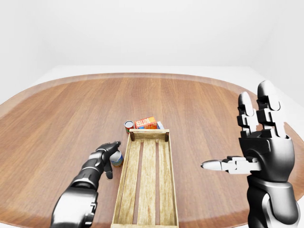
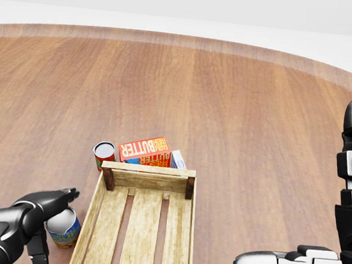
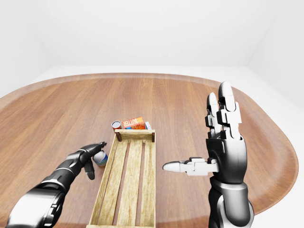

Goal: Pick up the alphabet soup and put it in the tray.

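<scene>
I see the round wooden table (image 1: 199, 99) filling most of each view, and everything else sits relative to the slatted wooden tray (image 2: 143, 229) lying on it, long axis running from the bottom edge of the head view upward.

My right hand (image 1: 254, 142) is well to the right of the tray, raised above the table, fingers close together and pointing up with the thumb stretched out level toward the tray; it holds nothing.

My left hand (image 2: 38, 212) is at the tray's left side, low in the head view. Its fingers are apart, one reaching over the top of the alphabet soup (image 2: 63, 227) and another dropping down on the can's left; I cannot tell from these views whether they touch it.

The alphabet soup stands upright on the table just beside the tray's left rail, outside the tray, its pale lid up.

Past the tray's upper end wall lies a red butter box (image 2: 145, 150), close against that wall, with a pale carton (image 2: 178, 160) at its right. A red can (image 2: 104, 154) stands upright just left of the butter box, near the tray's upper left corner.
</scene>
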Available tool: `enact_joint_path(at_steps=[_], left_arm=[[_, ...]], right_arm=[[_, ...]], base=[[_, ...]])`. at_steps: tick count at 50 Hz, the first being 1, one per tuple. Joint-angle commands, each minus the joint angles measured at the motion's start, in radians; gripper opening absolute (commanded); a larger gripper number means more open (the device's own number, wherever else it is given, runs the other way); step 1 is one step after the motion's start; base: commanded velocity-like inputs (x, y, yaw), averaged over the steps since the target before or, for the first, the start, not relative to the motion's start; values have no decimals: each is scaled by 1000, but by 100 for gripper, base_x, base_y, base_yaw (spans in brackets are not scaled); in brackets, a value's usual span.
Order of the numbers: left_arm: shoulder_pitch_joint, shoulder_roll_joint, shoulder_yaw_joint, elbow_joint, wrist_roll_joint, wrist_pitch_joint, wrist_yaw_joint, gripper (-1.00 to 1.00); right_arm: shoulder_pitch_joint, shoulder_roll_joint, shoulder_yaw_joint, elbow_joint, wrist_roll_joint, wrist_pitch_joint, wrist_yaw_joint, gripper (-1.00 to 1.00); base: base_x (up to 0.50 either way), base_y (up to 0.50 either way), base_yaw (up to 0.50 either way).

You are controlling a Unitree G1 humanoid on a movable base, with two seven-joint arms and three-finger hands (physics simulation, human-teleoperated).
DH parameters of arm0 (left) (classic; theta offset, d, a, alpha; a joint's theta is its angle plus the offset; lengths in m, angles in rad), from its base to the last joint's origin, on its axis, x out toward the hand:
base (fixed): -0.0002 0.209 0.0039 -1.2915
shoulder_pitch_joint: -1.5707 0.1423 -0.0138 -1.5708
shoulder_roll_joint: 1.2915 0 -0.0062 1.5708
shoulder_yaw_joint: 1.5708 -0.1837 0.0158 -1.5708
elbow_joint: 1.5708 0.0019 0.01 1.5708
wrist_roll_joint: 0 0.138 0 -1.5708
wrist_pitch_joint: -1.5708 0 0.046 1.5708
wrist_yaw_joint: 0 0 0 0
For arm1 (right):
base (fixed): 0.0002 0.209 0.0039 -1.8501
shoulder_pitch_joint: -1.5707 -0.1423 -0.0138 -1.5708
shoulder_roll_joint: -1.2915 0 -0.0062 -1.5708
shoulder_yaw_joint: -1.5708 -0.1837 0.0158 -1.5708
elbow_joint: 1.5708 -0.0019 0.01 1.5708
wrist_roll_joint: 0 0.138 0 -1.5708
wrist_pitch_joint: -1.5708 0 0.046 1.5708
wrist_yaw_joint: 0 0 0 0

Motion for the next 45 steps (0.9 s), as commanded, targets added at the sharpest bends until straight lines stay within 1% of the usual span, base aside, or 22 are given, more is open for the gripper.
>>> enact_joint_path(at_steps=[1,2,3,6,13,22,24,28,29,32,34,35,37,39,41,43,45], left_arm=[[-12,-10,3,34,-7,0,17,-52],[-13,-11,3,36,-8,0,17,-95],[-11,-12,-2,38,-2,0,17,-100],[-12,-23,-3,44,-1,0,24,-100],[-2,-28,-5,49,6,0,27,-100],[8,-8,1,44,3,0,18,-100],[15,11,7,35,-6,0,-7,-100],[9,45,25,26,-36,0,-22,-100],[10,62,32,22,-46,0,-25,-100],[18,93,40,8,-65,0,-45,-100],[18,113,53,-4,-85,0,-43,-100],[16,130,60,-12,-94,0,-44,-100],[14,142,68,-21,-112,0,-54,-100],[11,163,77,-43,-130,0,-62,-100],[8,172,86,-65,-149,0,-78,-100],[23,193,98,-132,-167,0,-103,-100],[39,203,114,-189,-186,0,-120,-100]], right_arm=[[2,1,2,-8,5,0,-1,100],[2,1,1,-9,5,0,-1,100],[2,0,1,-9,5,0,-1,100],[0,0,-7,-17,10,0,0,100],[-1,0,-3,-7,5,0,-1,100],[-1,0,-3,-9,7,0,0,100],[-1,1,0,-4,7,0,0,100],[-1,0,2,-5,6,0,-2,100],[-1,0,3,-5,5,0,-3,100],[-1,0,9,-4,2,0,-4,100],[0,0,12,-3,1,0,-5,100],[0,-1,15,-1,-1,0,-5,100],[0,-1,16,2,-2,0,-6,100],[-1,-2,18,2,-4,0,-7,100],[-1,-2,20,5,-5,0,-8,100],[-1,-2,21,10,-6,0,-8,100],[-1,-3,19,7,-3,0,-7,100]], base=[[0,0,0],[0,0,0],[0,0,0],[0,0,0],[0,0,0],[0,0,0],[0,0,0],[0,0,0],[0,0,0],[0,0,0],[0,0,0],[0,0,0],[0,0,0],[0,0,0],[0,0,0],[0,0,0],[0,0,0]])
